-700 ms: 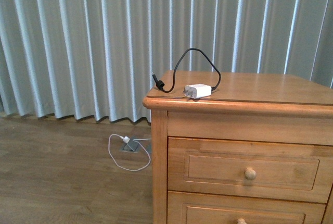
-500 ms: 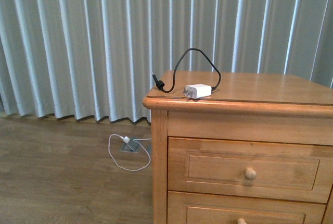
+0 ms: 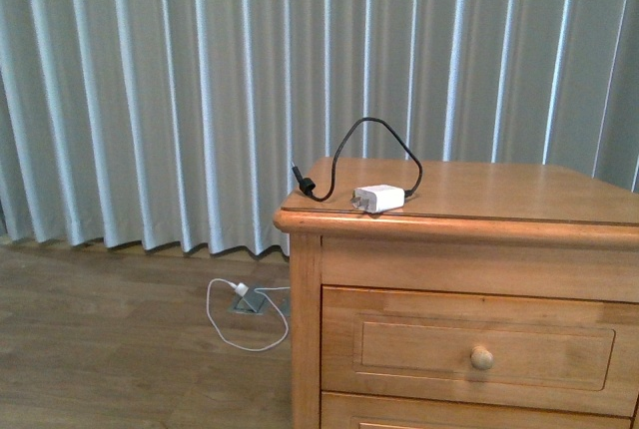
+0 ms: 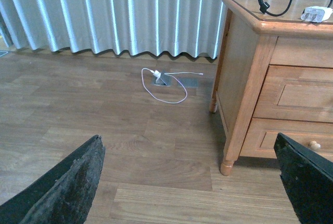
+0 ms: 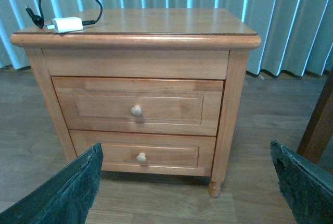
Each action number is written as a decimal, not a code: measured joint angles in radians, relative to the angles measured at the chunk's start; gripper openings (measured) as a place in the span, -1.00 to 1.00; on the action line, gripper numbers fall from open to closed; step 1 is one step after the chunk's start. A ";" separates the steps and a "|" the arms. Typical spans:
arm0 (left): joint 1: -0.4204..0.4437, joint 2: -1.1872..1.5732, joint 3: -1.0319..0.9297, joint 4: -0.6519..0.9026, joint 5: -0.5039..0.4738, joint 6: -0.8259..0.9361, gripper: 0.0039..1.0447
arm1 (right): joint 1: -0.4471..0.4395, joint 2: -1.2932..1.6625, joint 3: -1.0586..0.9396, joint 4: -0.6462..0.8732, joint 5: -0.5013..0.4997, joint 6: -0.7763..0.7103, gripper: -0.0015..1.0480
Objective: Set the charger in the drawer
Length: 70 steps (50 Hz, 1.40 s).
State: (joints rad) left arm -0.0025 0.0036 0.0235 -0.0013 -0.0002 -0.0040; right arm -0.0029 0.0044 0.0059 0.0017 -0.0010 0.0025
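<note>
Jaws wide apart on both my grippers, nothing held: L gripper (image 4: 187, 140) hangs over the wood floor (image 4: 104, 104), R gripper (image 5: 184, 148) faces the cabinet (image 5: 156, 62) front. Charger (image 3: 378, 198) lies on the cabinet top near its front-left corner, white adapter flat, black cable arching up behind it & ending in a black connector at the edge. Drawer (image 3: 399, 347), upper one w/ round knob, is shut, lower drawer (image 5: 171, 153) shut too; white plug (image 3: 240, 289) w/ white cable lies on the floor near the curtain (image 3: 150, 100)
</note>
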 joint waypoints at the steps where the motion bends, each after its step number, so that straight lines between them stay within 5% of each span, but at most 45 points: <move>1: 0.000 0.000 0.000 0.000 0.000 0.000 0.89 | 0.000 0.000 0.000 0.000 0.000 0.000 0.83; 14: 0.000 0.000 0.000 0.000 0.000 0.000 0.89 | 0.000 0.000 0.000 0.000 0.000 0.000 0.83; 20: 0.000 0.000 0.000 0.000 0.001 0.000 0.89 | -0.016 0.149 0.039 -0.042 -0.228 -0.010 0.83; 39: 0.000 0.000 0.000 0.000 0.000 0.000 0.89 | 0.307 1.158 0.341 0.461 0.105 0.033 0.83; 70: 0.000 0.000 0.000 0.000 0.000 0.000 0.89 | 0.334 1.975 0.880 0.685 0.280 0.113 0.83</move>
State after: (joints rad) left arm -0.0025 0.0036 0.0235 -0.0013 0.0002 -0.0040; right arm 0.3309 1.9797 0.8860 0.6865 0.2794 0.1150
